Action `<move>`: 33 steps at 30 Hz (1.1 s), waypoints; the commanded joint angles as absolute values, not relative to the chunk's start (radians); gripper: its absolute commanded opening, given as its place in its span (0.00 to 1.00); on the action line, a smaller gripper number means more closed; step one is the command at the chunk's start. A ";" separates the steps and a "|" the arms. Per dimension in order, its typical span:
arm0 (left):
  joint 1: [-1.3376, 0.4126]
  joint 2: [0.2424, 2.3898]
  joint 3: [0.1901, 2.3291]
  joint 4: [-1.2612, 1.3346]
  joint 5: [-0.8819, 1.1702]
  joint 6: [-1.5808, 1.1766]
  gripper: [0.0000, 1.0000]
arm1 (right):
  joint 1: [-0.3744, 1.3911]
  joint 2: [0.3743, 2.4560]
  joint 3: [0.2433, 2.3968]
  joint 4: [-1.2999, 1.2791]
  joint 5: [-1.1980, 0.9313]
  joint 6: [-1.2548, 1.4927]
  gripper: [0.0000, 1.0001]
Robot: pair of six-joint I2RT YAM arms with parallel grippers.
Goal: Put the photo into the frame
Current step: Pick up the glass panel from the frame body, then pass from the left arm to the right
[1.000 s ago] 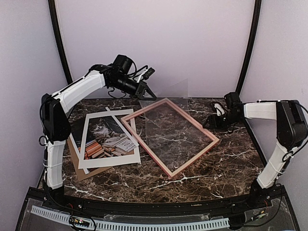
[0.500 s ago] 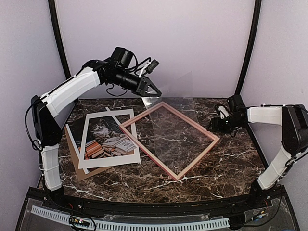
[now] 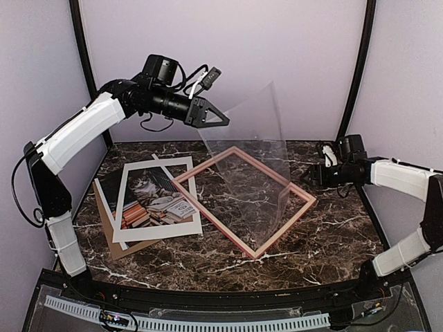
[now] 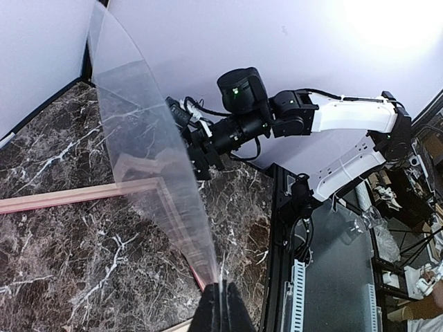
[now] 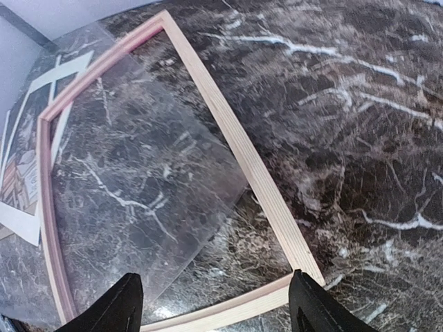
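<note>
Clear sheet (image 3: pixel 252 159) is what your left gripper (image 3: pixel 220 122) has: jaws clenched on one far corner of it, seen edge-on in the left wrist view. The sheet hangs high and tilted over the frame (image 5: pixel 238 145), its top edge up against the back wall and its lower edge down by the frame's right side. Can't tell whether that lower corner touches the rail or sits just inside it.

The frame lies flat on the marble table (image 3: pixel 332 235), turned like a diamond, with marble showing through the opening. All four rails are in view.

The photo (image 3: pixel 154 197) is to the left of the frame, under the white mat (image 3: pixel 159 233), with the cat and books showing through the mat window. Both sit on the brown backing board (image 3: pixel 119 249), which sticks out at the near left. The mat's right edge meets the frame's left corner, and I can't tell which is on top.

Your right gripper (image 3: pixel 313 174) is low at the far right, just beside the frame's right corner. Its fingers are spread wide with nothing between them.

For room to move, bare marble runs along the near side of the frame and to its right. The left side is crowded by the mat stack. The raised sheet fills the air over the frame's far half.
</note>
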State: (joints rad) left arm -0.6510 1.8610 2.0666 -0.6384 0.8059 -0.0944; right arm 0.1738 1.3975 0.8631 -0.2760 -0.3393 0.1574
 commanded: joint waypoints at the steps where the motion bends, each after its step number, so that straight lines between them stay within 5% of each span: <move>1: -0.655 1.776 2.040 -0.704 0.801 -0.019 0.00 | 0.174 1.334 0.861 -0.201 -0.451 0.129 0.75; 11: -0.655 1.739 1.990 -0.785 0.736 0.026 0.00 | 0.250 1.453 1.015 -0.221 -0.539 0.072 0.79; 23: -0.652 1.823 2.042 -1.130 0.228 0.061 0.00 | 0.293 1.639 1.168 -0.226 -0.517 0.078 0.79; 33: -0.652 1.788 1.852 -1.065 0.021 0.211 0.00 | 0.342 1.810 1.290 -0.224 -0.571 0.020 0.80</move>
